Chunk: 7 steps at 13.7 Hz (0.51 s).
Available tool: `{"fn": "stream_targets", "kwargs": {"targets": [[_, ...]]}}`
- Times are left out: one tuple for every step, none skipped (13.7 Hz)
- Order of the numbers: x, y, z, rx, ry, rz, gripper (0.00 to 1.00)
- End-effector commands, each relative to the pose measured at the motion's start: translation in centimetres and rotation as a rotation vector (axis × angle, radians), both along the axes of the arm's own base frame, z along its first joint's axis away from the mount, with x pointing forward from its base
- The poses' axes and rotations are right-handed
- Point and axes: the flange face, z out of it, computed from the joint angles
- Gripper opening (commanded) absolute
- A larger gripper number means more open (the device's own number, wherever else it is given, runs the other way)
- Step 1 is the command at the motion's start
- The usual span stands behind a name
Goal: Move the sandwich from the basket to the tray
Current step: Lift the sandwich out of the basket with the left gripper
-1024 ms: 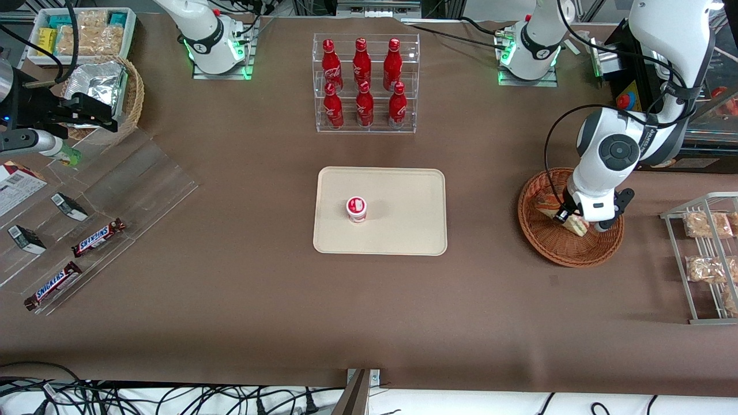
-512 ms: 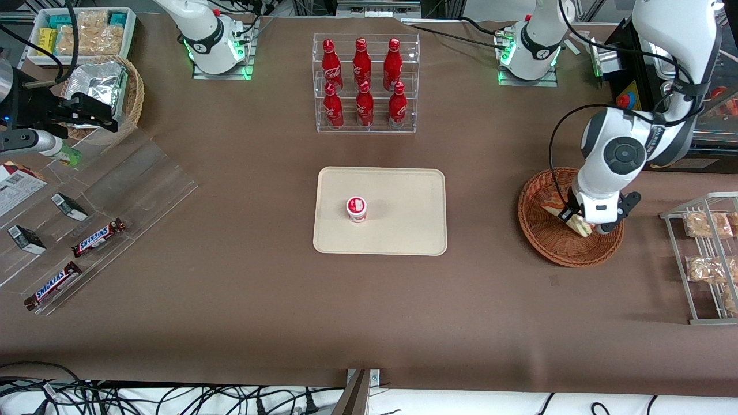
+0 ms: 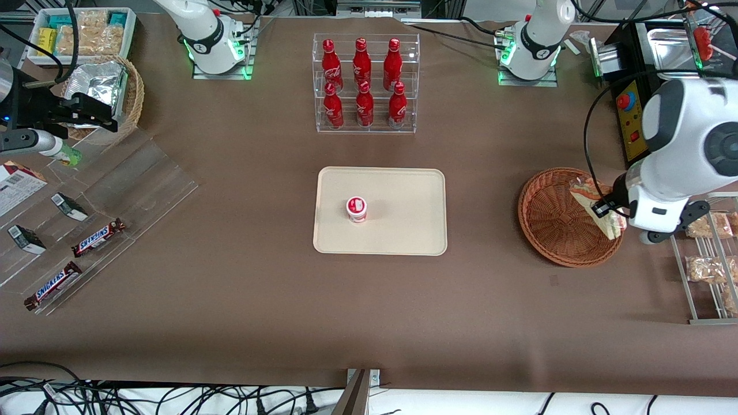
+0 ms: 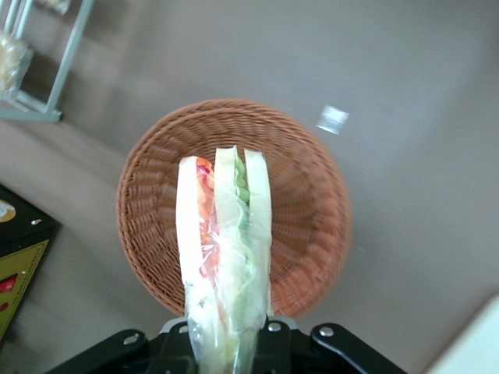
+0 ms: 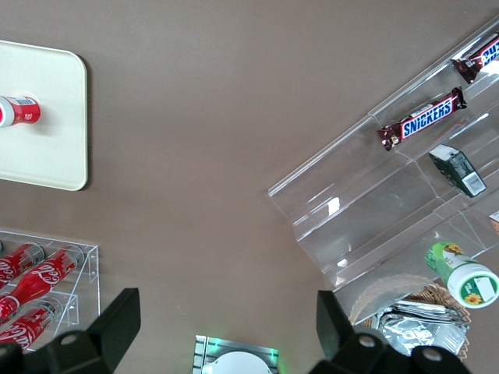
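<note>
Sandwich (image 4: 224, 257): hanging clamped in the gripper's (image 3: 606, 214) fingers, above the basket (image 3: 553, 230) rim.
Basket: sitting emptied on the desk (image 3: 496, 311).
Tray (image 3: 403, 230): carrying one small red-lidded cup (image 3: 356, 208), awaiting the sandwich.
Progress: pickup done; carrying and placing remaining.

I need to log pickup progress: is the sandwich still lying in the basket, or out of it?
Out. The gripper holds the sandwich lifted above the basket, whose weave shows bare below it.
</note>
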Motion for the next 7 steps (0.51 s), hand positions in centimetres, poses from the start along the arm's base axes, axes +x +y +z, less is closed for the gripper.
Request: {"fn": "stream_targets", "kwargs": {"targets": [[0.7,-3.1,2.7,-0.055,-0.005,-0.081,0.00],[0.4,-4.4,3.1,-0.061,-0.006,-0.092,0.00],[0.0,-5.4,3.2,-0.061,0.013,-0.103,0.00],[-0.3,-6.6,3.6,-0.065,0.017,-0.129,0.00],[-0.6,-8.2,3.7,-0.070,0.019,-0.148,0.00],[-1.0,-9.9,3.9,-0.075,0.017,-0.152,0.00],[-1.5,-11.6,3.7,-0.076,0.026,-0.151,0.00]]}}
